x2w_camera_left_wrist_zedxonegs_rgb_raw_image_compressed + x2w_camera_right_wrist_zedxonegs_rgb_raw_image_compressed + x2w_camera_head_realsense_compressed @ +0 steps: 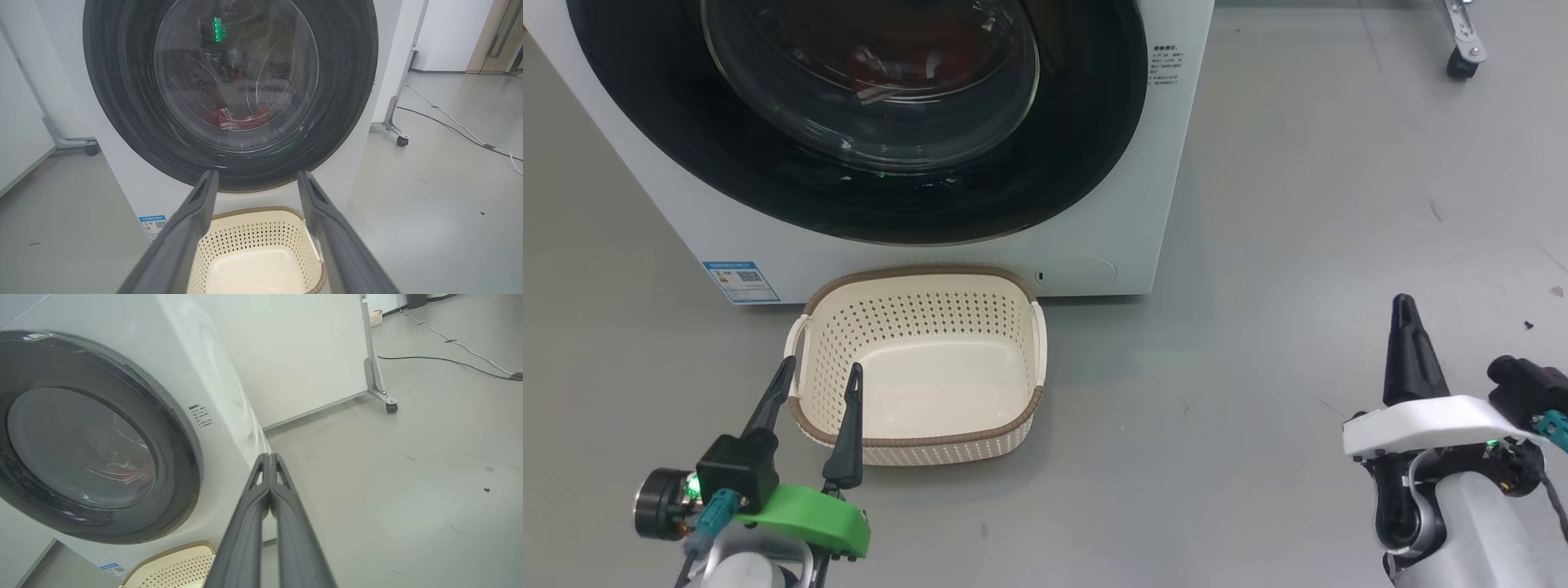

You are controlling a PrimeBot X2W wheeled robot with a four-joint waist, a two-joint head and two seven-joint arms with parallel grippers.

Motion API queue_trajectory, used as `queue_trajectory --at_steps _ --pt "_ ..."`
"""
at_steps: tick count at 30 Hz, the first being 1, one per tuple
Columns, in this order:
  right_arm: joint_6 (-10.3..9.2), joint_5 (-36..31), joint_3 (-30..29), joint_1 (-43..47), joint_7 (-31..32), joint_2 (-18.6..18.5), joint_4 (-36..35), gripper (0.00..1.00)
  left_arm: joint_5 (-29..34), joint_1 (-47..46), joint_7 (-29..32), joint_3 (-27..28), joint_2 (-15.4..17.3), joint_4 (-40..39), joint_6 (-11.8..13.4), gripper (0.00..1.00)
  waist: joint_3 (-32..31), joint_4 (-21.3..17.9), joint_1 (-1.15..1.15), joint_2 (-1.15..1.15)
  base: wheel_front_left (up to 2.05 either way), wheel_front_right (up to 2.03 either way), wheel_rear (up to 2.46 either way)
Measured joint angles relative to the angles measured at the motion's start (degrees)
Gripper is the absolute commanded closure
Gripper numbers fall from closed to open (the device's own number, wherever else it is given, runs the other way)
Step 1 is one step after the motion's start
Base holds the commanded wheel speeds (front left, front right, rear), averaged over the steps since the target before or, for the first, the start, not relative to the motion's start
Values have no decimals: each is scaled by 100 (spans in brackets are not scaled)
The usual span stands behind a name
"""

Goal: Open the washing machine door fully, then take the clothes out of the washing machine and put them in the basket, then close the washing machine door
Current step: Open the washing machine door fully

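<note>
- My left pincer (pixel 822 365) hung low on the left, fingers spread wide with nothing between them, just short of the basket's near-left rim. I judged that a ready pose for taking cloth and dropping it in.
- The basket (pixel 915 273) sat on the floor close against the washer's (pixel 1176 204) foot, right under the door, with nothing in it. The spot made sense to me: anything pulled from the drum would have only a short drop.
- The door (pixel 1054 163) was shut flat against the washer's front, so the first step was not yet done.
- The clothes (pixel 244 116) lay inside the drum, a red heap low behind the glass.
- My right pincer (pixel 1403 300) stood well off to the right over bare floor, fingers pressed together and gripping nothing. In its wrist view it pointed past the washer's right front corner. My guess was that a closed tip would suit hooking the door's right edge, though I could not make out a handle there.
</note>
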Motion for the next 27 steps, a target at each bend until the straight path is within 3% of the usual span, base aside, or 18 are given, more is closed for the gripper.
queue_trajectory --at_steps 8,19,27 --pt "98 1357 -388 -579 147 24 241 100 4 -266 -7 1 -26 -172 -7 0 296 116 0 0 0 0 0" --pt "100 3415 -827 -1990 1166 13 474 100 58 -619 -7 -38 -85 -398 -102 0 824 346 0 0 0 0 0" --pt "81 4246 -960 -3093 1947 -29 748 100 70 -859 -7 -41 -138 -457 -143 0 1238 525 0 0 0 0 0"
